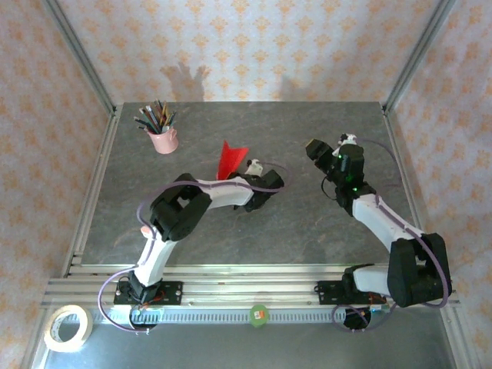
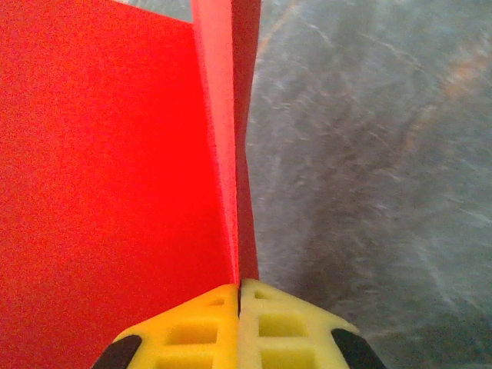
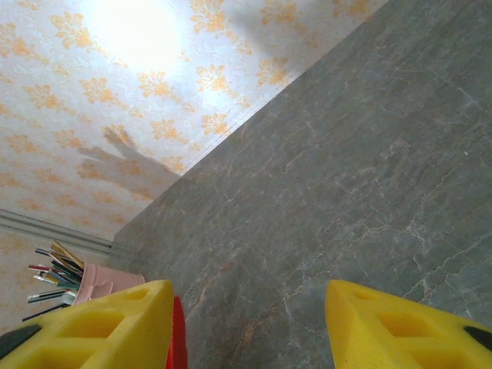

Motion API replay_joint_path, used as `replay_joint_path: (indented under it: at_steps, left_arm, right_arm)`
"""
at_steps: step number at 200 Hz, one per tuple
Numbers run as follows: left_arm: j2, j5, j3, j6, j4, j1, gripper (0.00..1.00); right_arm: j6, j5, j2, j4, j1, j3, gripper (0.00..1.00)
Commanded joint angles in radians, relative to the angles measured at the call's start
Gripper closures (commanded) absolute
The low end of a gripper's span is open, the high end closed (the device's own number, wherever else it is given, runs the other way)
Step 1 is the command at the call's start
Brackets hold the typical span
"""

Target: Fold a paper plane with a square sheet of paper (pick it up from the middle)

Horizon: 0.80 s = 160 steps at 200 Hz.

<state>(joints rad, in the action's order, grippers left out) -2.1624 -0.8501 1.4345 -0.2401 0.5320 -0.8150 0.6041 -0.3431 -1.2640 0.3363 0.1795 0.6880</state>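
Left gripper is pinching the paper plane: both yellow fingers are pressing flat against each other, with the red fold running up from the seam between them. Right gripper is standing roughly half open, its two yellow fingers well apart, holding nothing and showing grey table between them.

Plane: bright red, thin and matte. In the left wrist view, one broad flat panel is spreading to the left of a sharp central crease, and a narrower folded strip is rising beside it. From the top camera, the paper plane is showing as a small pointed wedge. It is standing raised over the middle of the table, tip towards the back wall, with its lower end running behind the left wrist. A red sliver is also peeking past the inner finger in the right wrist view.

Surroundings: a pink cup full of pens is sitting at the back left, well apart from the plane. The right gripper is hovering to the plane's right, apart from it. A tape roll is lying off the table by the left base. In the left wrist view, the red panel is blocking the left half of the table.
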Motion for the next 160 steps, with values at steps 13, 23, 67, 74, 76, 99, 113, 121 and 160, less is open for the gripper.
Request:
replay_joint_path:
  at_steps: [13, 23, 67, 74, 76, 99, 113, 121, 160]
  left_arm:
    - [-0.068, -0.059, 0.058, 0.007, 0.05, -0.028, 0.96]
    - [-0.077, -0.039, 0.066, 0.002, 0.05, -0.037, 0.94]
    - [-0.049, 0.131, 0.077, -0.054, 0.043, -0.059, 0.81]
    - [-0.031, 0.175, 0.072, -0.067, 0.038, -0.059, 0.78]
    - [-0.027, 0.188, 0.071, -0.07, 0.037, -0.059, 0.78]
    - [0.043, 0.331, 0.038, -0.114, 0.016, -0.061, 0.69]
    - [0.086, 0.432, 0.013, -0.143, 0.005, -0.061, 0.64]
    - [0.113, 0.49, -0.007, -0.162, -0.009, -0.062, 0.62]
    - [0.26, 0.778, -0.117, -0.242, -0.099, -0.064, 0.55]
  right_arm:
    - [0.012, 0.006, 0.008, 0.006, -0.005, -0.004, 0.46]
    - [0.013, 0.004, 0.004, 0.006, -0.005, -0.003, 0.46]
    - [0.022, -0.002, -0.006, 0.01, -0.005, 0.001, 0.46]
    - [0.023, -0.002, -0.008, 0.01, -0.005, 0.002, 0.46]
    - [0.023, -0.003, -0.009, 0.01, -0.005, 0.002, 0.46]
    - [0.022, -0.016, -0.02, 0.012, -0.005, 0.008, 0.46]
    - [0.025, -0.017, -0.028, 0.01, -0.005, 0.011, 0.46]
    - [0.029, -0.014, -0.031, 0.01, -0.005, 0.011, 0.46]
    - [0.043, 0.001, -0.046, 0.016, -0.005, 0.012, 0.43]
